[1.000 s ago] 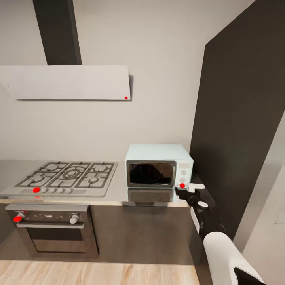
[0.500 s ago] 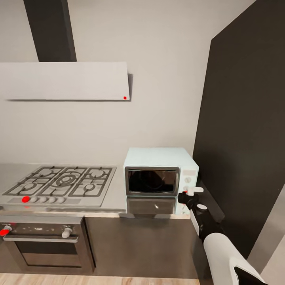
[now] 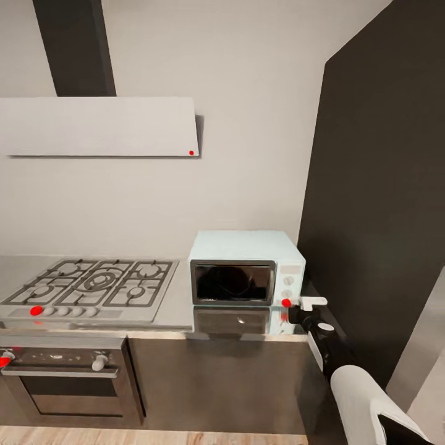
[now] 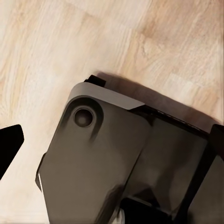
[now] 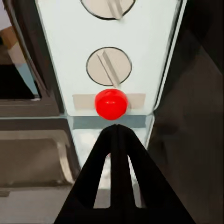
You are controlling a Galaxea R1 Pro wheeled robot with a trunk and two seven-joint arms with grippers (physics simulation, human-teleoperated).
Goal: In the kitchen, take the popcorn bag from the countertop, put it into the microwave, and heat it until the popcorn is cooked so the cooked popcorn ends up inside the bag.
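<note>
- The microwave, pale mint-blue with a dark glass door shut, is seen standing on the grey table at its right end, just beside a tall dark cabinet.
- A white panel with two knobs is set at the right of the door; a red button is seen below the lower knob.
- The right hand is held at the microwave's lower right corner, with its tips just at the red button in the head view.
- In the right wrist view the two dark fingers are seen pressed together into a single point, closed on nothing, the point lying just beneath the red button; whether it touches cannot be told.
- A gas hob is set into the table to the left of the microwave, with a steel oven beneath it and a flat white hood on the wall above.
- The popcorn bag cannot be made out; the glass of the door is too dark for the inside to be read.
- In the left wrist view a grey part of the robot's body is seen above a wooden floor; of the left hand, a dark tip is seen at each side edge, the fingers wide apart.
</note>
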